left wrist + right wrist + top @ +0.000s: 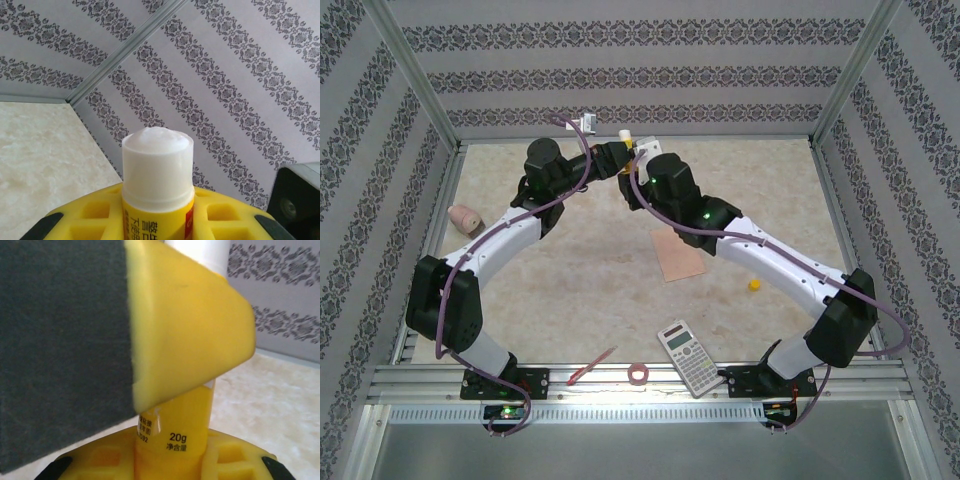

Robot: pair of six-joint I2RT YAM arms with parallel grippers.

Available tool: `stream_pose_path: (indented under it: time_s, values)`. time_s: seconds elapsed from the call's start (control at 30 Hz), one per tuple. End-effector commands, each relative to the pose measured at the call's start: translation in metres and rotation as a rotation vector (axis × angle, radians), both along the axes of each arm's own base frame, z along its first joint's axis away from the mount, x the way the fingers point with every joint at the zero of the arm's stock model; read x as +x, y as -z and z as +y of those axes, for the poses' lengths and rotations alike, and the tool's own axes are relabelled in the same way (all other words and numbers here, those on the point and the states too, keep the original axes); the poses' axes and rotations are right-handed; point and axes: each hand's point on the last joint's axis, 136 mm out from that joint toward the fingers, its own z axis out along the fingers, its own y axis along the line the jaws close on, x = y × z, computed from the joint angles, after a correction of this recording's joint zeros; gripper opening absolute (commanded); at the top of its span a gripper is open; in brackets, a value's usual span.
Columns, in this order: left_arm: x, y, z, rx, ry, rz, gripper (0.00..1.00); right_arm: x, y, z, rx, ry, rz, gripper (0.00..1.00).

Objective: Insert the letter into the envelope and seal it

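On the table [570,280], slightly right of centre, you find the envelope [678,257] lying flat, next to the right forearm as seen from overhead. You cannot tell from these views whether the letter is inside it.

Well beyond the envelope, at the far middle of the table, both arms meet in the air around a glue stick [157,170]. The left gripper [157,220] is clenched on the stick near its white collar, with the white glue pushed out above the rim. The right gripper [170,455] is clamped on the yellow lower body of the same stick.

Nearer the arm bases, note a small yellow cap [755,285], a calculator [688,357], a tape roll [639,374] and a red pen [592,366]. A pink object [466,217] sits at the left edge.
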Motion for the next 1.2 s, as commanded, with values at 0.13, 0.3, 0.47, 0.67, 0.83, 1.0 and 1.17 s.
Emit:
stream_pose_path:
  time_s: [0.13,0.3,0.47,0.67,0.83,1.0,1.17]
  values:
    - [0.004,-0.008,-0.008,-0.051,-0.062,0.001,0.00,-0.047,-0.010,0.068,-0.006,-0.257,-0.075,0.22]
    - [0.003,-0.006,-0.009,-0.045,-0.056,0.006,0.00,-0.049,-0.008,0.071,-0.001,-0.269,-0.065,0.21]
    - [0.000,-0.006,-0.011,-0.017,-0.037,-0.006,0.00,-0.051,-0.014,0.068,0.048,-0.292,-0.033,0.23]
    - [-0.003,-0.014,-0.012,0.007,-0.008,-0.043,0.00,-0.056,-0.025,0.059,0.191,-0.412,0.098,0.58]
    - [-0.003,-0.021,-0.003,0.007,0.005,-0.069,0.00,-0.068,-0.050,0.029,0.433,-0.656,0.283,0.78]
    - [-0.011,-0.031,-0.007,-0.006,0.094,-0.100,0.00,-0.074,-0.061,-0.018,0.554,-0.772,0.381,0.83]
    - [-0.026,-0.042,-0.024,-0.038,0.295,-0.138,0.00,-0.069,-0.057,-0.047,0.588,-0.774,0.383,0.83]
